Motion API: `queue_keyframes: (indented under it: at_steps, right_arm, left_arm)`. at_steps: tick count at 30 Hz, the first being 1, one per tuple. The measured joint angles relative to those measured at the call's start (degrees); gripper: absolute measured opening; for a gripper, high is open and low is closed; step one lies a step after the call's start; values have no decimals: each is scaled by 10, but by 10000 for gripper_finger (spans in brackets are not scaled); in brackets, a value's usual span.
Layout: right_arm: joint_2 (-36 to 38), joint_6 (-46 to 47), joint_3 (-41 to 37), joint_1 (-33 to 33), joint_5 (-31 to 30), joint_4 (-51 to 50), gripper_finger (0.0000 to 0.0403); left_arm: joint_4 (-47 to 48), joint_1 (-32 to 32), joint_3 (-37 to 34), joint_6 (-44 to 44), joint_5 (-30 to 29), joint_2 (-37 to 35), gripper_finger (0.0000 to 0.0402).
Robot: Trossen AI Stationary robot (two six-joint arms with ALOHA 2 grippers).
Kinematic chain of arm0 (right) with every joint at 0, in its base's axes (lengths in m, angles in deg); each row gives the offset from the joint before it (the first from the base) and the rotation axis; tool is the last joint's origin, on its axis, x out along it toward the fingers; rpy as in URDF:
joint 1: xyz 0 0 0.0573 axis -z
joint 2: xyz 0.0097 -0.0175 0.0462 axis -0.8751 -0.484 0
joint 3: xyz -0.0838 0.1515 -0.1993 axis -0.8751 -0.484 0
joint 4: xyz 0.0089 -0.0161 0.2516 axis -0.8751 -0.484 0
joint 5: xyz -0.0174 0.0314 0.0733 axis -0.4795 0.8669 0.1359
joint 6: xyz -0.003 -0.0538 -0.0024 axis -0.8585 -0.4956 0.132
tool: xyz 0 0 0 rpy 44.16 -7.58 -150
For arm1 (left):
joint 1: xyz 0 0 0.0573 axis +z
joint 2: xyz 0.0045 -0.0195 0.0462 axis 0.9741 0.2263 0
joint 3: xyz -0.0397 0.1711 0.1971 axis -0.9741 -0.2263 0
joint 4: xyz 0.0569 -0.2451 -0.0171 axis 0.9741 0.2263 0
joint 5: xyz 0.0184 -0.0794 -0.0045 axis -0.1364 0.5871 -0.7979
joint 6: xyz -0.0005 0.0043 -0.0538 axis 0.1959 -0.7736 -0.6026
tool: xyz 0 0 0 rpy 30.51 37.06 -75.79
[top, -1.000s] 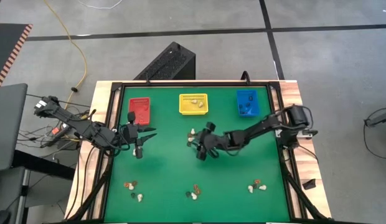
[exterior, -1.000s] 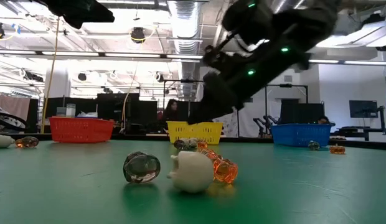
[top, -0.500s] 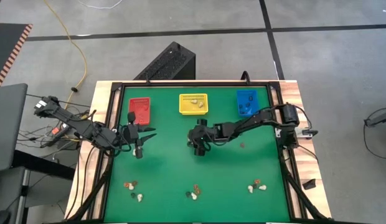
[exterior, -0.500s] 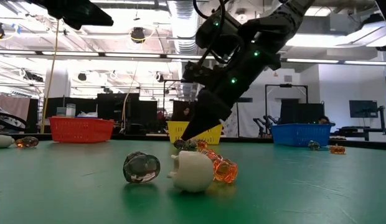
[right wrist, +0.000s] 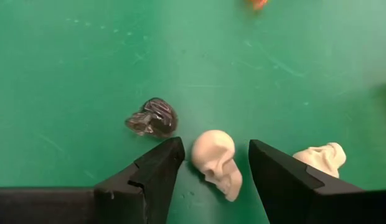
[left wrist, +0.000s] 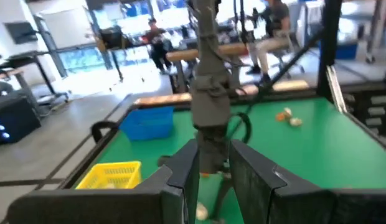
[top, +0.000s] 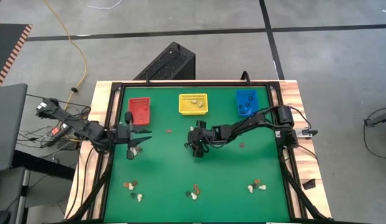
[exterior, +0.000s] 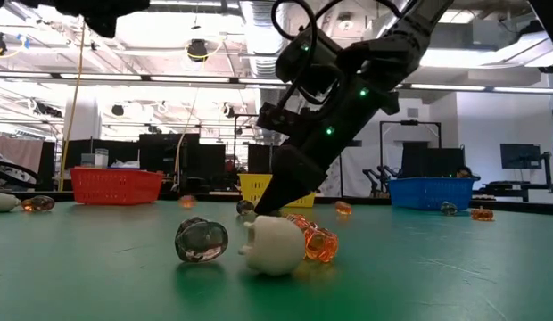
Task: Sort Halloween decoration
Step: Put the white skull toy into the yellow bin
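high view, left to right: the left gripper waits below the red bin, fingers slightly parted on nothing; the right gripper is mid-table, fingers spread around a cream skull, not yet pinching. a dark trinket and second skull sit close; closing off-centre could knock them or squirt the skull away

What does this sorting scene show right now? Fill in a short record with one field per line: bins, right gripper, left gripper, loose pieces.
bins: red bin, yellow bin, blue bin in a row along the far side of the green table
right gripper: open, low over the table, fingers either side of a cream skull; a dark trinket lies beside it
left gripper: near the red bin, holding nothing visible
loose pieces: three small clusters along the near edge
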Motion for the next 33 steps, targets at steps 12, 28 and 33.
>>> queue_keyframes:
  at_steps: [12,28,33]
  right_arm:
    - [8,-5,-1,-2,-1,-4,111]
    - [129,-23,-2,149,-47,-10,116]
    - [114,9,-2,209,2,-5,143]
  left_arm:
    - [61,1,-31,-21,-31,-116,77]
    - [69,1,-31,-34,-32,-115,77]
    - [73,1,-31,-36,-34,-115,77]
